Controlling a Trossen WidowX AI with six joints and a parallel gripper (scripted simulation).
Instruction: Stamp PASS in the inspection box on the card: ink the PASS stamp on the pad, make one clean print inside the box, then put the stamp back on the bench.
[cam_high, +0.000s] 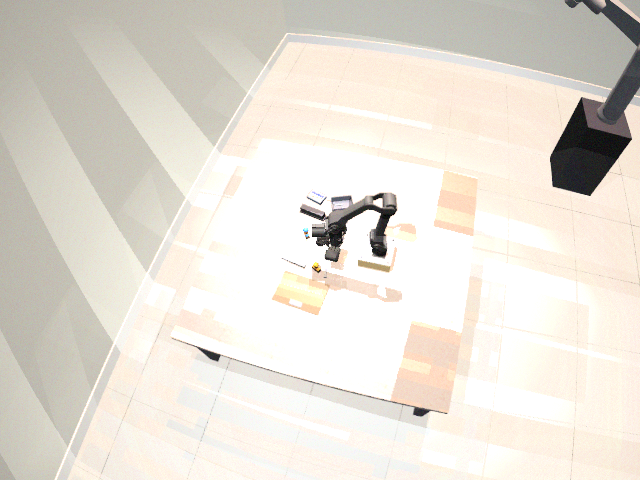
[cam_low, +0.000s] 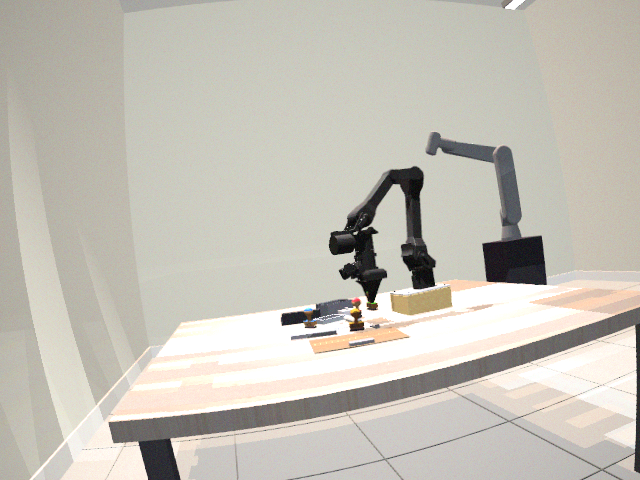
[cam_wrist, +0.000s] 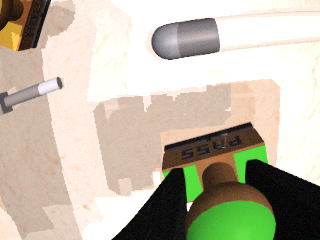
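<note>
The hand (cam_wrist: 220, 190) is closed on the PASS stamp (cam_wrist: 223, 180), its two dark fingers clamped either side of the brown neck just under the green knob. The stamp's base, with PASS on its edge strip, points down at the table (cam_low: 465, 330). In the exterior view the stamp (cam_low: 371, 303) sits very low, near the middle of the table beside the arm's tan base block (cam_low: 421, 299); whether it touches the surface or hangs just off it cannot be told.

Judging progress: the pick-up is done and little else. The dark ink pad (cam_high: 312, 210) lies toward the far edge of the table, apart from the stamp, so inking looks still to come. The brown card (cam_high: 300, 293) lies toward the near edge with a pale strip on it, and no print can be made out there, though it is too small to be sure. What remains, then, appears to be inking, one print in the box, and setting the stamp back down.

Other stamps stand near: a yellow-based one (cam_wrist: 23, 14), and a blue-knobbed one (cam_low: 309, 316). A grey-tipped marker (cam_wrist: 190, 39) lies just beyond the held stamp.
</note>
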